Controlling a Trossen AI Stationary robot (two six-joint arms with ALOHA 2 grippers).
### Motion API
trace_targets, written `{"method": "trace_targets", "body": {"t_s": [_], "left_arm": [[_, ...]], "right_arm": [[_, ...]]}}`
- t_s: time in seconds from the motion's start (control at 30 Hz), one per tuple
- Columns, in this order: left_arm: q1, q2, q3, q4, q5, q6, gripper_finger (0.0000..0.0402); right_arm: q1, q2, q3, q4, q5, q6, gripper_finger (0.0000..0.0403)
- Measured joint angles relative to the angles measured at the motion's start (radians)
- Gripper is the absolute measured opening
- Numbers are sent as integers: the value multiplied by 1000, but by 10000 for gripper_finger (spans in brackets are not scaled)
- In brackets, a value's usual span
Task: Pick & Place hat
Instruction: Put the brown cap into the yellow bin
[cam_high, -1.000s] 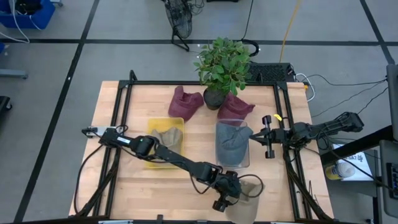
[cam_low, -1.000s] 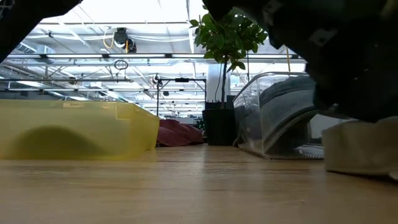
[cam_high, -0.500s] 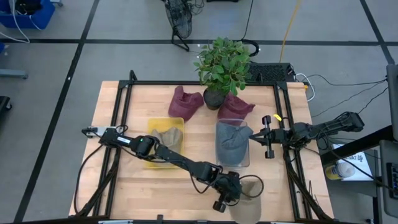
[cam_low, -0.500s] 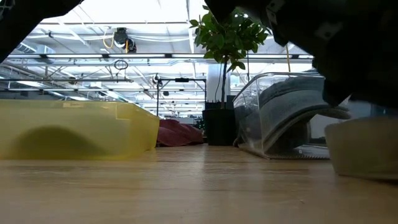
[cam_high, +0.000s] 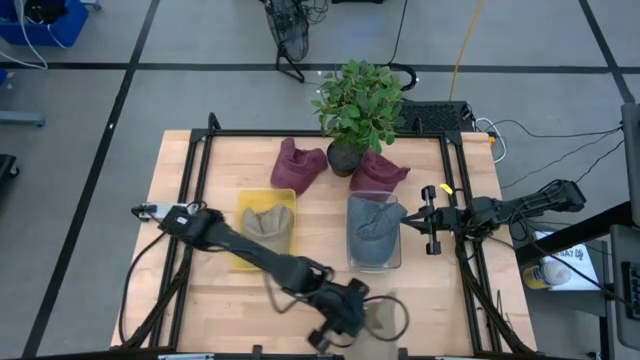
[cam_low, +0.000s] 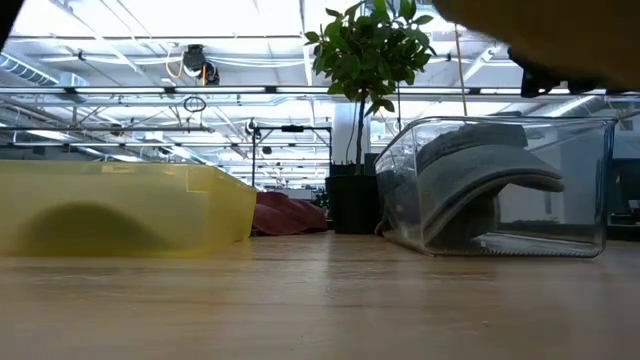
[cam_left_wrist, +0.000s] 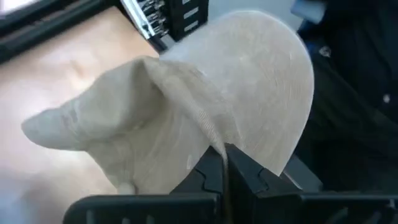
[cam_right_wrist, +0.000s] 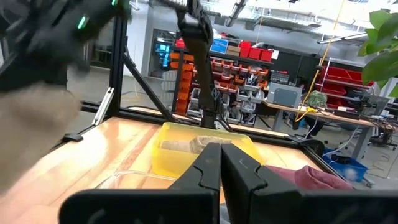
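While the right gripper (cam_high: 424, 218) waits pinched closed beside the clear bin (cam_high: 374, 236) holding a grey cap, the left gripper (cam_high: 345, 318) is clamped on the beige cap (cam_left_wrist: 186, 118), pinching its fabric near the table's (cam_high: 200, 290) front edge, lifted off the wood.

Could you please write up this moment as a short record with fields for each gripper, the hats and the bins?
left gripper: shut on the beige hat, near the table's front edge
right gripper: shut, holding nothing, waiting at the table's right side
yellow bin: holds one tan hat
clear bin: holds one grey hat
maroon hats: one left of the potted plant, one right of it, both on the table
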Motion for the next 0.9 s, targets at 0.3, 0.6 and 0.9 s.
{"method": "trace_targets", "body": {"t_s": [0.3,0.6,0.9], "left_arm": [[-91,-271,1,-535,-311,80,5],[-67,-427,-88,-784,-499,-3,3],[-20,-754,-609,-609,-541,6,3]], "right_arm": [[0,1,0,1,0,0,0],[0,2,0,2,0,0,0],[0,2,0,0,0,12,0]]}}
